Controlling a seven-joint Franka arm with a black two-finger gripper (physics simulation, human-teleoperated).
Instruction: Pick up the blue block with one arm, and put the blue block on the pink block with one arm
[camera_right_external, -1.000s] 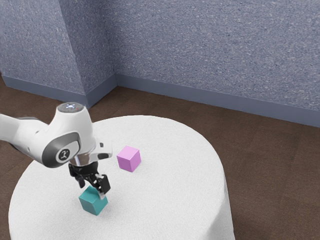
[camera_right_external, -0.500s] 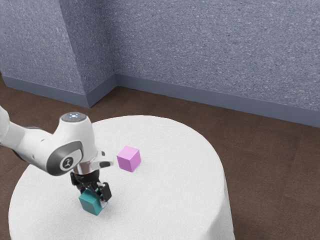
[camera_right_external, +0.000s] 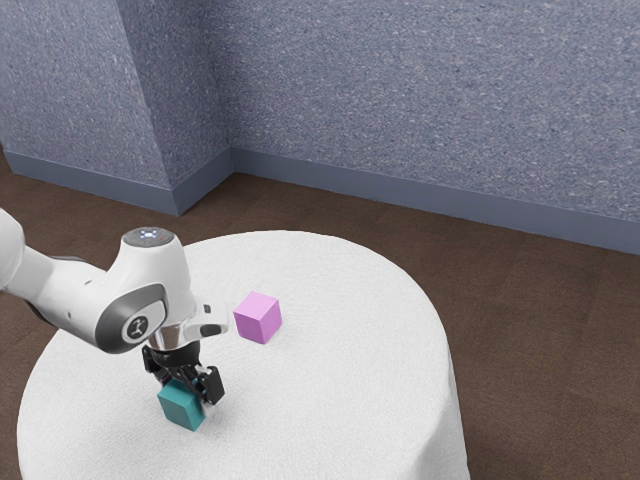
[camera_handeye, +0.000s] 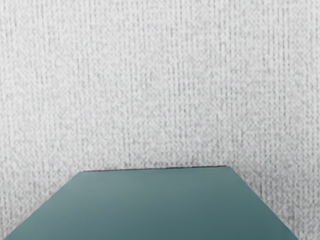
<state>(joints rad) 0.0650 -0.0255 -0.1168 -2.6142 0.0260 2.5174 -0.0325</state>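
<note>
Blue block (camera_right_external: 180, 405) sits nearest, resting on the white worktop (camera_right_external: 350, 330), not yet lifted. My end effector (camera_right_external: 186, 385) is down over it; clamped or loose, I cannot tell. In the wrist view the block's top face is right under my hand. My arm (camera_right_external: 70, 300) comes in low from the exterior view's left, with the hand pointing straight down. Farther back is the pink block (camera_right_external: 258, 317), well apart, nothing on it. My read: I'm at the grasp, with lift, carry and placing all left.
</note>
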